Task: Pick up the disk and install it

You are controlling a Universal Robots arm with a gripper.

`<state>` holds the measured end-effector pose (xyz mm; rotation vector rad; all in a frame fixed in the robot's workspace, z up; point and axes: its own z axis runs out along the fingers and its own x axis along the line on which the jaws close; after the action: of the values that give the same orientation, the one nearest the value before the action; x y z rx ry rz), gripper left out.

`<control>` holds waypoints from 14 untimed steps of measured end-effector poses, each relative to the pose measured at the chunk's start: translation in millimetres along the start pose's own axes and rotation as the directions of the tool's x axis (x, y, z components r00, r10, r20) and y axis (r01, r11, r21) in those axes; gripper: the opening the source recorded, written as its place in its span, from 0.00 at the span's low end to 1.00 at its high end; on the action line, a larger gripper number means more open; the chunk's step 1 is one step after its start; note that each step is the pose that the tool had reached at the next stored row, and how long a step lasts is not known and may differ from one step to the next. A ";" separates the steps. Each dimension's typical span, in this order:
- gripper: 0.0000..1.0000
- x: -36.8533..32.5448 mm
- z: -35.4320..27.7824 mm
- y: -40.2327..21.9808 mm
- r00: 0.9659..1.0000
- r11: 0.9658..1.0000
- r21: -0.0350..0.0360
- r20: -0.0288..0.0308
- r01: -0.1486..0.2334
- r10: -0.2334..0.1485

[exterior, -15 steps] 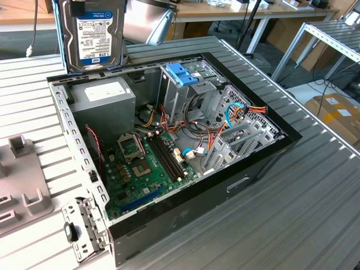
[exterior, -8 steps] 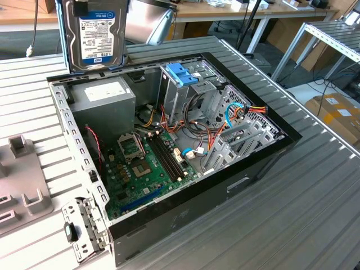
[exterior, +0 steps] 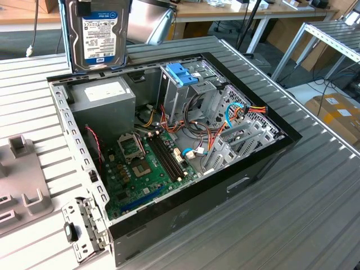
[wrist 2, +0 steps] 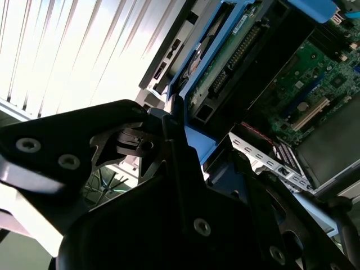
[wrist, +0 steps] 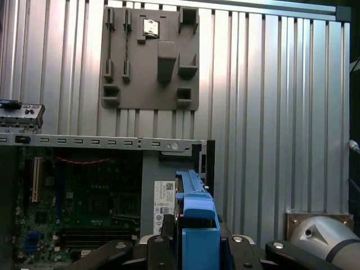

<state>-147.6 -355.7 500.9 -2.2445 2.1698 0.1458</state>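
In both wrist views the gripper (wrist: pixel 196 250) sat closest to the lens, its black jaws closed tight on the disk (wrist: pixel 197 216), one on each side of the bright blue carrier. In the second wrist view the disk (wrist 2: pixel 225 50) ran away from the gripper (wrist 2: pixel 174 152), the blue frame edging its dark body, with the green motherboard (wrist 2: pixel 315 90) beyond it. In the first wrist view the blue end tab hung over the corner of the open computer case (wrist: pixel 169 146), just by the grey power supply (wrist: pixel 160 194). Past the case wall a grey fixture plate (wrist: pixel 151 84) lay flat on the slatted metal table (wrist: pixel 270 112).

In the exterior view the near ground was bare table (exterior: pixel 292 225), with a loose perforated metal bracket (exterior: pixel 81 225) at the case's near corner. The case (exterior: pixel 264 163) lay on its side with the cover off, showing the motherboard (exterior: pixel 149 169) on its floor. Farther in stood the power supply (exterior: pixel 104 98) on the exterior view's left and the grey metal cage (exterior: pixel 171 98) to its right. A light-blue bracket (exterior: pixel 183 73) capped the cage, and a bundle of orange and red cables (exterior: pixel 253 109) lay beyond. The disk (exterior: pixel 98 34) was held upright in the air above the far left corner of the case, over the power supply. Its label faced the camera and its lower edge was near the case rim; whether they touched could not be told. Behind it all were wooden benches (exterior: pixel 225 11), and a cardboard box (exterior: pixel 337 112) sat on the floor at the exterior view's right
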 end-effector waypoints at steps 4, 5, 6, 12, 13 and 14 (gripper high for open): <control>0.37 0.1 0.1 -2.2 1.000 1.000 0.000 0.000 0.000 0.000; 0.37 0.1 0.1 -2.9 1.000 1.000 0.000 0.000 0.000 0.000; 0.37 0.2 0.1 -3.5 1.000 1.000 0.000 0.000 0.000 0.000; 0.37 1.4 0.2 -6.7 1.000 1.000 0.000 0.000 0.000 0.000; 0.37 2.0 0.2 -6.8 1.000 1.000 0.000 0.000 0.000 0.000; 0.37 2.6 0.2 -7.0 1.000 1.000 0.000 0.000 0.000 0.000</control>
<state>-140.6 -358.0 500.2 -2.2445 2.1698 0.1459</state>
